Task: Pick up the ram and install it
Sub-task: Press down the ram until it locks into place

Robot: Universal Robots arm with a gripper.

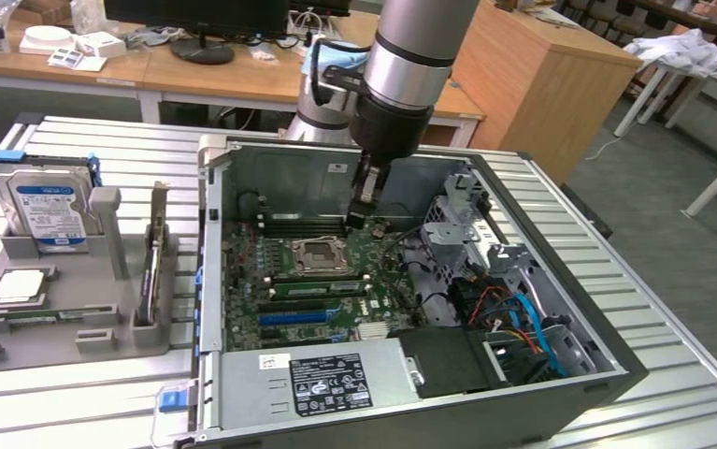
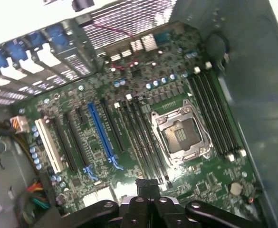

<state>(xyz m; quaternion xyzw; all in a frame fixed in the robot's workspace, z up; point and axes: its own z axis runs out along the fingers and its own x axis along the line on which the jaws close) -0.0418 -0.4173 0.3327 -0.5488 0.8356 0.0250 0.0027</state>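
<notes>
The arm reaches down into the open computer case (image 1: 582,360) that lies on the slatted table (image 1: 657,271), and its hand (image 1: 358,217) hangs well above the motherboard (image 1: 333,281), over the near bank of black memory slots (image 1: 308,224) beside the empty CPU socket (image 1: 314,253). The fingers are pressed together, and no green stick can be made out between them. In the wrist view the hand (image 2: 146,183) shows as a dark joined tip over the board, near the end of the slots beside the socket (image 2: 181,135), with the blue expansion slot (image 2: 100,135) further off. The ram (image 1: 32,317) appears as a thin green stick lying flat in the grey holder (image 1: 71,327) on the exterior view's left, outside the case and well apart from the hand, just in front of the square silver CPU chip (image 1: 19,285). Behind that chip the hard drive (image 1: 44,206) with its blue label stands upright in the same holder, and a long card (image 1: 152,267) stands on edge beside it. A green strip (image 1: 314,287) also runs along the near slots by the socket; whether that is a seated stick I cannot tell.
</notes>
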